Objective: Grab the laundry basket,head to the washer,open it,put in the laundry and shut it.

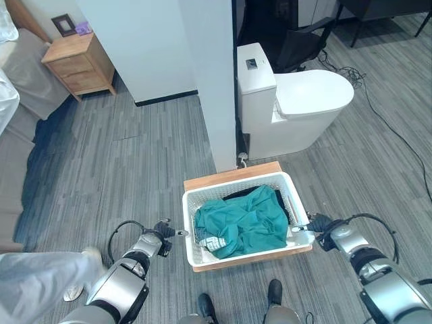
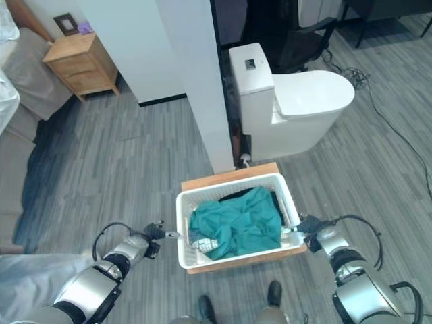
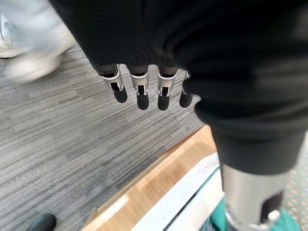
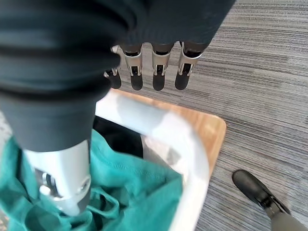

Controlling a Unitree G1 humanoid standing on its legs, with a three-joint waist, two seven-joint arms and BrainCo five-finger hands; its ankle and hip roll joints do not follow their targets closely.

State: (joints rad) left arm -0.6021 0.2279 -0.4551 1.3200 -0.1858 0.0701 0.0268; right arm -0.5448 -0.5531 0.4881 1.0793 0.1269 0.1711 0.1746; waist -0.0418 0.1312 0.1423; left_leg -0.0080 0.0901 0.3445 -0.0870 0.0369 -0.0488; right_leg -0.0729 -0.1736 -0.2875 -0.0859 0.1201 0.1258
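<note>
A white laundry basket (image 1: 233,184) stands on a small wooden table, filled with green laundry (image 1: 246,219) and a bit of dark cloth. My left hand (image 1: 158,237) is at the basket's left side; its fingers (image 3: 142,91) hang straight outside the rim (image 3: 192,192) and the thumb reaches over it. My right hand (image 1: 317,225) is at the right side. Its fingers (image 4: 159,72) are straight outside the rim (image 4: 163,130), with the thumb over the green laundry (image 4: 130,187). Neither hand is curled round the rim.
A white partition wall (image 1: 209,81) stands just behind the basket, with a toilet (image 1: 297,101) to its right. A wooden nightstand (image 1: 77,64) is at the far left. A person's leg (image 1: 40,277) and shoe (image 1: 88,258) are at my lower left.
</note>
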